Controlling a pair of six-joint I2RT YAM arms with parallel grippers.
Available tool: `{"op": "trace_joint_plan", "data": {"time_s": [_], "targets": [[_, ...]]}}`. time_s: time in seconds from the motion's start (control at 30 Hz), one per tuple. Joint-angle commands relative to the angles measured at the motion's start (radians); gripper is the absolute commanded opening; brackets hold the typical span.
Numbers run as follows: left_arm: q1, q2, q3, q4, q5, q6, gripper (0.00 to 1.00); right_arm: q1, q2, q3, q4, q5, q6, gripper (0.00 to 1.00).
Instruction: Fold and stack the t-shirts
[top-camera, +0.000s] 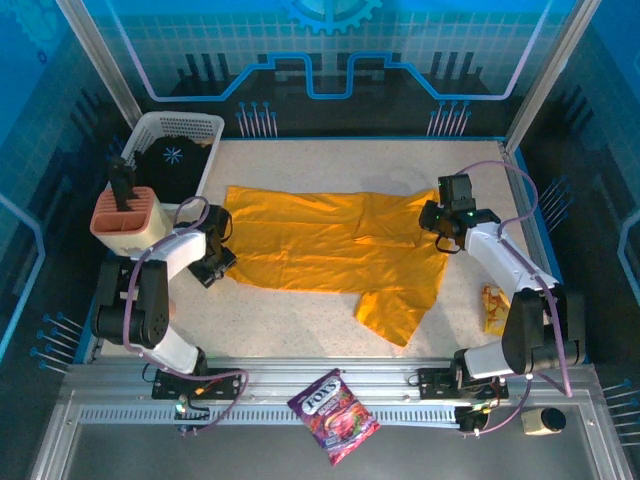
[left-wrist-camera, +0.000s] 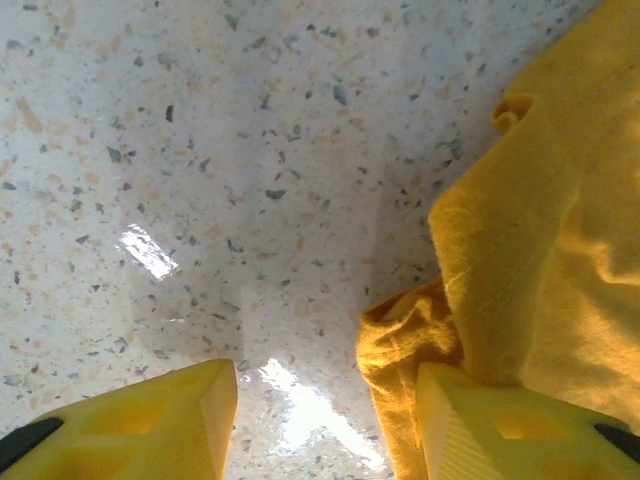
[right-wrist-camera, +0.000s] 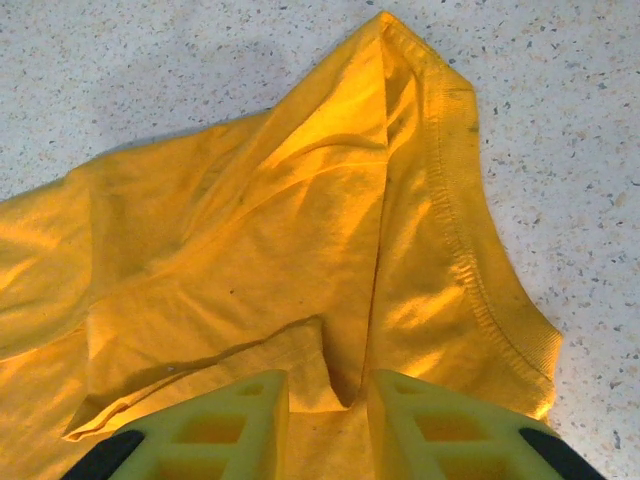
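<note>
One golden-yellow t-shirt (top-camera: 330, 250) lies spread across the middle of the table, with one part trailing toward the front (top-camera: 395, 310). My left gripper (top-camera: 222, 242) sits low at the shirt's left edge. It is about half open, and a bunched bit of the t-shirt's hem (left-wrist-camera: 405, 340) touches the inside of the right finger (left-wrist-camera: 470, 420). My right gripper (top-camera: 440, 225) is over the shirt's right end. Its jaws stand partly apart (right-wrist-camera: 328, 385), with nothing between them. A ribbed hem (right-wrist-camera: 470, 260) runs to the right.
A white basket (top-camera: 205, 125) holding a dark item stands at the back left. A salmon-coloured holder (top-camera: 125, 215) with a black tool is beside it. A small snack packet (top-camera: 495, 305) lies at the right, and a purple candy bag (top-camera: 333, 415) rests on the front rail.
</note>
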Motion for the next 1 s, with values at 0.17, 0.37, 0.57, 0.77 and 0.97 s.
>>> {"op": "trace_joint_plan", "data": {"time_s": [0.17, 0.37, 0.57, 0.77, 0.97], "targets": [[0.008, 0.063, 0.032, 0.024, -0.001, 0.02, 0.53, -0.016, -0.01, -0.006, 0.009, -0.026, -0.005, 0.28], [0.008, 0.131, 0.057, 0.038, -0.015, 0.034, 0.38, -0.016, -0.017, 0.001, -0.005, -0.028, -0.016, 0.28], [0.006, 0.148, 0.074, 0.033, -0.016, 0.056, 0.0, -0.015, -0.077, 0.02, -0.038, -0.102, -0.115, 0.33], [0.0, -0.023, 0.037, -0.03, 0.007, 0.088, 0.0, -0.005, -0.279, 0.0, -0.137, -0.246, -0.371, 0.54], [-0.003, -0.248, -0.013, -0.105, 0.033, 0.11, 0.0, 0.055, -0.465, 0.043, -0.336, -0.463, -0.817, 0.62]]}}
